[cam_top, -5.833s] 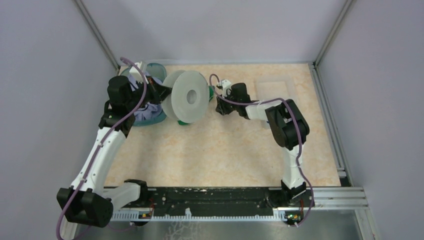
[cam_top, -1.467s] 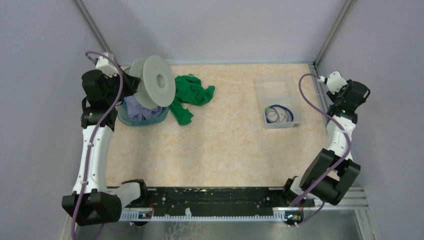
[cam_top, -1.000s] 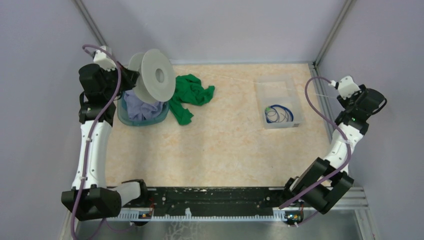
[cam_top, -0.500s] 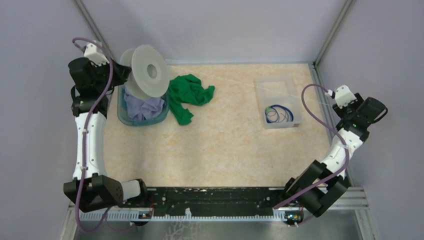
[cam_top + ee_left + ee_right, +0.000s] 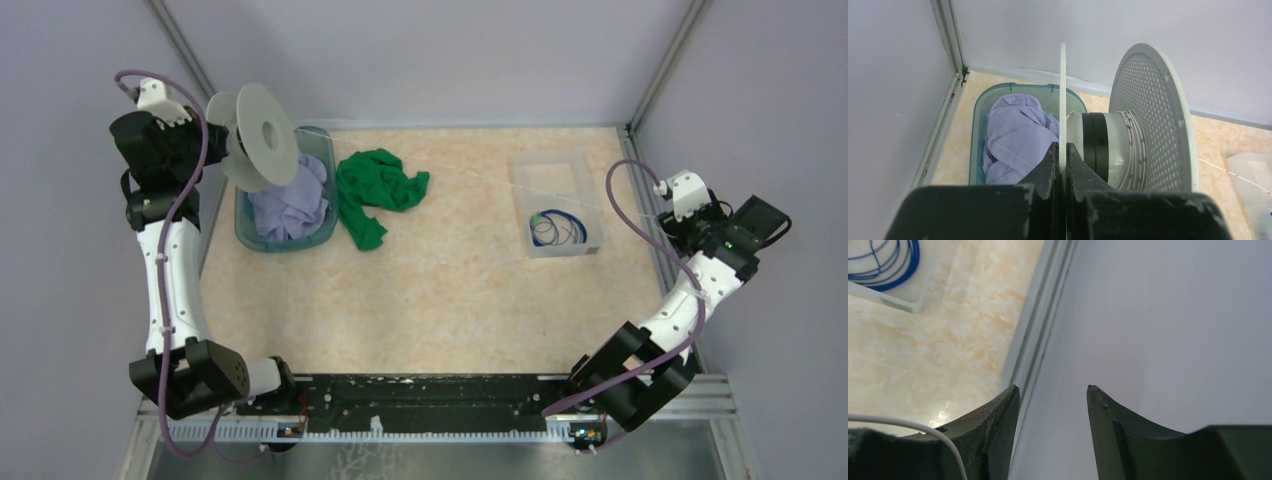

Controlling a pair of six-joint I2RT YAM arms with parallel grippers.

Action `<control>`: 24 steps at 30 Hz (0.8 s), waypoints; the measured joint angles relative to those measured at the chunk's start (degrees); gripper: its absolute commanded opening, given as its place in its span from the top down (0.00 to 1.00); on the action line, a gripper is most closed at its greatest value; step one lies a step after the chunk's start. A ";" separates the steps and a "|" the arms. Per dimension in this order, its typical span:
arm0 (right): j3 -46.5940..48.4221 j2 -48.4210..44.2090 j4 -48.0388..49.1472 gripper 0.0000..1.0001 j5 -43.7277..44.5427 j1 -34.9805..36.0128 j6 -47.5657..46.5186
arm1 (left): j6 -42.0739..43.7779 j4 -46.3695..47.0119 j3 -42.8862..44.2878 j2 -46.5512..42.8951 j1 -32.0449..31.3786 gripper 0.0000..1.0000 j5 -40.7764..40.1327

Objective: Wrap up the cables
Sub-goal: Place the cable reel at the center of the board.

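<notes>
My left gripper (image 5: 1062, 145) is shut on the thin flange of the pale-grey spool (image 5: 1148, 135), holding it on edge above the back left corner (image 5: 262, 135). A hair-thin whitish cable (image 5: 480, 172) stretches from the spool side across the table towards the right; it shows faintly in the left wrist view (image 5: 1228, 173). The dark blue cable (image 5: 558, 228) lies coiled in a clear tray (image 5: 548, 163), also seen in the right wrist view (image 5: 885, 265). My right gripper (image 5: 1053, 387) is open and empty, pointing at the right wall (image 5: 770, 222). A white wire (image 5: 903, 424) passes outside its left finger.
A teal basin (image 5: 243, 225) with lilac cloth sits under the spool. A crumpled green cloth (image 5: 378, 190) lies beside it. Grey walls and a metal frame rail (image 5: 1035, 325) close in the right side, very near my right gripper.
The left arm has carried the spool further left and back, off the green cloth. The right gripper has swung out to the right wall and towards the near side, its jaws a little wider.
</notes>
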 measured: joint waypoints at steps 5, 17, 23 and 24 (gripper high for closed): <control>3.10 0.09 -3.76 0.45 -3.78 0.07 1.86 | 1.01 0.20 0.00 0.00 0.04 1.00 -0.48; 5.20 -2.78 -10.08 0.34 -10.08 19.15 14.97 | 2.84 -0.90 -0.26 -0.63 -15.45 1.00 -0.85; 5.18 -4.00 -4.13 0.33 -9.94 32.37 30.99 | 2.86 -0.87 -2.82 -2.60 -25.49 1.00 4.24; 5.18 -3.72 -3.23 0.32 -10.64 33.86 33.51 | 2.86 -0.72 -3.41 -2.78 -26.49 1.00 5.11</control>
